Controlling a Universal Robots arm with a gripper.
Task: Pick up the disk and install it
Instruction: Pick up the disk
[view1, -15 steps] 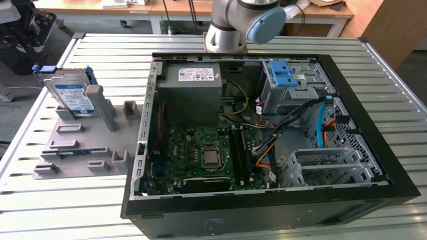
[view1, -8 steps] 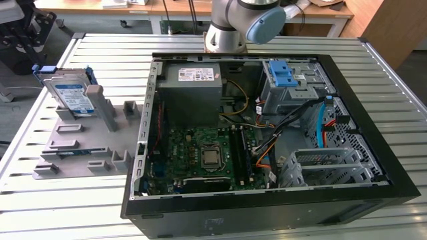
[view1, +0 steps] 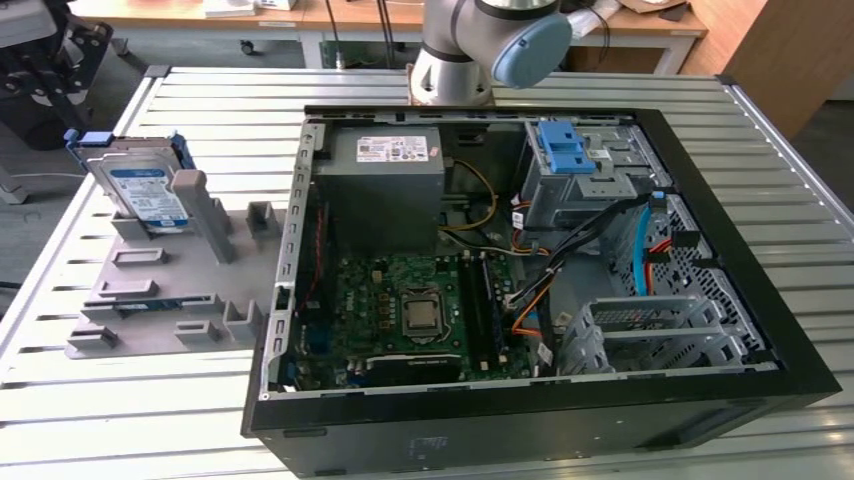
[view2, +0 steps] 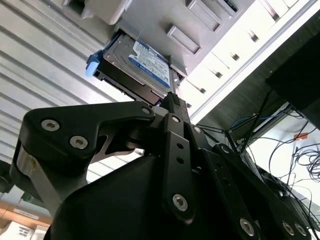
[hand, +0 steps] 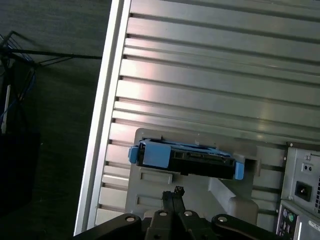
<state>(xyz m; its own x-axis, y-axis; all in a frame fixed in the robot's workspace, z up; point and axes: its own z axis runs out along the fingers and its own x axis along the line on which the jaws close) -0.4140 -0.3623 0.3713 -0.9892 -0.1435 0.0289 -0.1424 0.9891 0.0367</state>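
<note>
The disk (view1: 140, 188) stands on edge in a grey rack (view1: 160, 300) at the upper left of the exterior view, label face out and long axis roughly upright, tipped back a little. The rack lies flat on the slatted metal bench (view1: 534, 85), just beside the open computer case (view1: 801, 370), on the exterior view's left of it.

In the first wrist view the disk (hand: 185, 161) is seen edge-on from above: a dark, narrow strip with the blue bracket showing at both ends. The pincer (hand: 172, 192) points down towards it from well above. The tips line up near the middle of the strip but a little off to one flat side, over the rack rather than over the disk's edge. The two fingers sit side by side along the same line as the top edge, so, as I judge it, they would close along the disk's length and not across its thin dimension.

In the second wrist view the disk (view2: 142, 62) lies straight beyond the pincer (view2: 171, 99), apart from it, with the bench showing around it.

The pincer's fingers are pressed together with no gap that I can make out. They hold nothing and touch nothing.

The disk is not yet lifted.
</note>
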